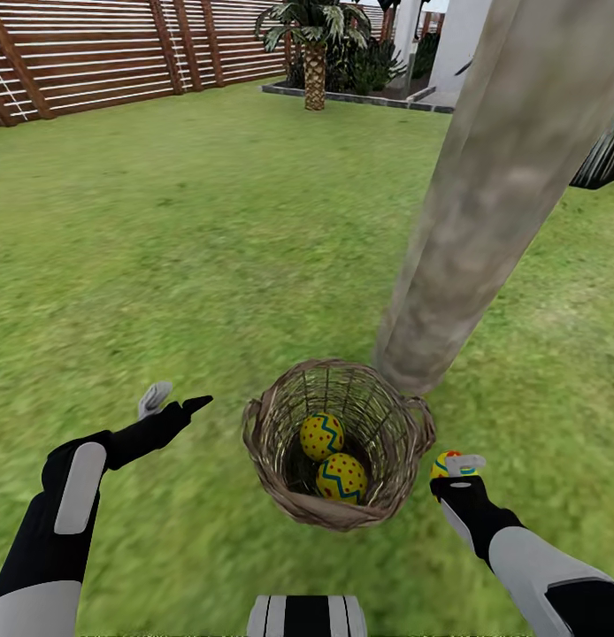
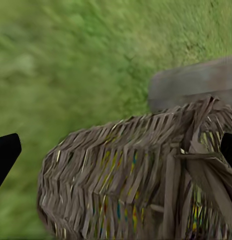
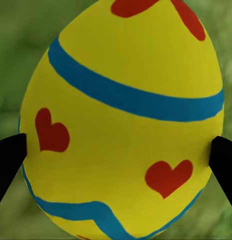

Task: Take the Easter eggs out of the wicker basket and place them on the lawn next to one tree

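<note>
- Striped in black and white, the robot's trunk [image 1: 307,617] shows at the bottom edge of the head view, with both arms reaching forward over the lawn [image 1: 165,230].
- Right jaws [image 1: 456,466] hold one Easter egg [image 1: 446,464] just beside the wicker basket [image 1: 338,442], on its right side; up close, that egg [image 3: 121,120] is yellow with red hearts and blue bands, and a black fingertip [image 3: 8,160] presses on each flank.
- Left jaws [image 1: 176,400] hang to the left of the basket, spread wide and holding nothing, one finger grey, the other black.
- Two more eggs lie inside the basket: one [image 1: 322,436] toward the back, the other [image 1: 342,478] nearer the robot, touching each other.
- From the left wrist, the basket's woven wall [image 2: 131,175] looms close, with yellow and blue showing through the gaps.
- Just behind the basket rises the tree [image 1: 493,195], a thick grey-brown trunk whose foot meets the grass at the basket's far right rim.
- Farther off stand a slatted wooden fence [image 1: 103,53] and a short palm [image 1: 315,53].
</note>
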